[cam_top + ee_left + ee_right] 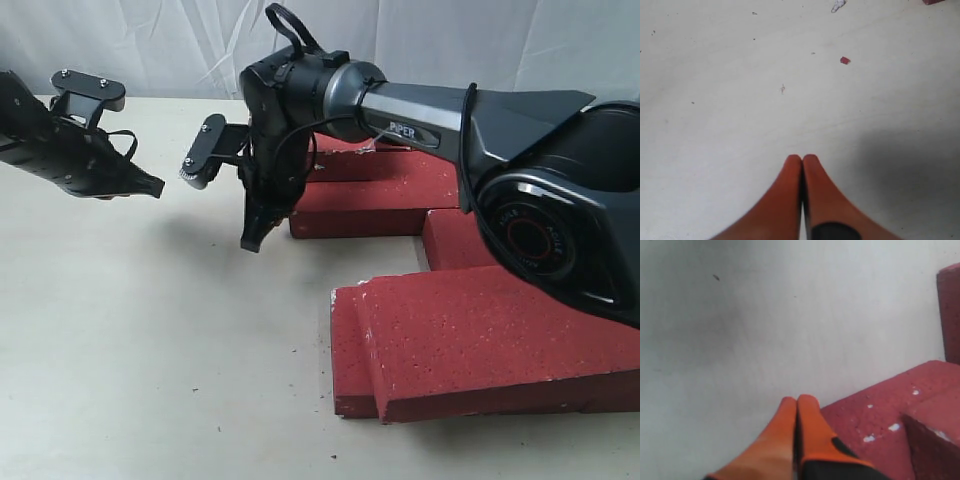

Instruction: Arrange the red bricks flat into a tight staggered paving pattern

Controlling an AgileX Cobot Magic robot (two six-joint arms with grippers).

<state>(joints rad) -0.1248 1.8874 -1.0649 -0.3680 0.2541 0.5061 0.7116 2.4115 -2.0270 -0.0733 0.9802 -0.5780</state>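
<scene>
Several red bricks (480, 330) lie in a loose cluster on the pale counter (150, 350), all on the arm side of the right hand (252, 240). That hand points down, its orange fingertips (790, 410) pressed together and pinching nothing, just beside the end of one far brick (360, 210). Its wrist view shows a speckled brick (875, 420) right by the tips; whether they touch cannot be told. The left hand (150, 186), likewise pressed together around nothing, hovers well apart from every brick, with a small red chip (845, 60) on the counter ahead of it.
</scene>
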